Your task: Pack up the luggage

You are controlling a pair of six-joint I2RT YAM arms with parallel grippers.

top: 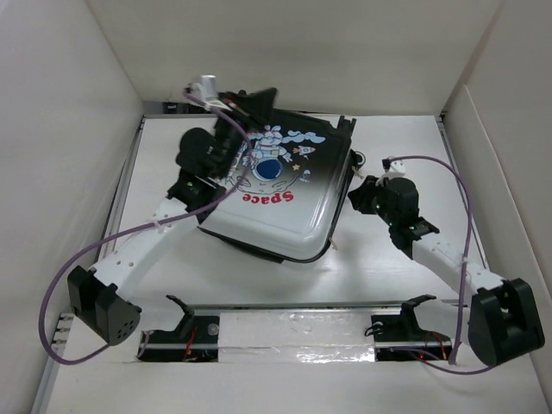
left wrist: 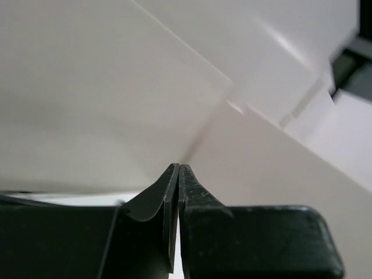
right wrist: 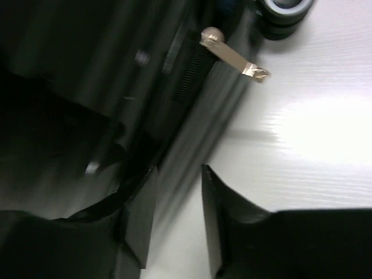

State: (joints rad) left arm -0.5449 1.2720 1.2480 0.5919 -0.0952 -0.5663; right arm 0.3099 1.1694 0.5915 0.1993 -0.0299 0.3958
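The luggage [top: 276, 185] lies flat mid-table, its glossy astronaut lid with red "Space" text facing up and lowered over the base. My left gripper [top: 259, 97] is raised over the suitcase's far left corner. In the left wrist view it [left wrist: 178, 165] is shut with nothing between the fingers and points at the white walls. My right gripper [top: 356, 188] is at the suitcase's right side, low by the table. In the right wrist view it [right wrist: 177, 171] is open beside the dark shell [right wrist: 87, 70], near a metal zip pull [right wrist: 232, 55] and a wheel [right wrist: 285, 11].
White walls [top: 69, 129] enclose the table on three sides. A rail with silver tape [top: 293, 329] runs along the near edge between the arm bases. A purple cable [top: 448, 172] loops over each arm.
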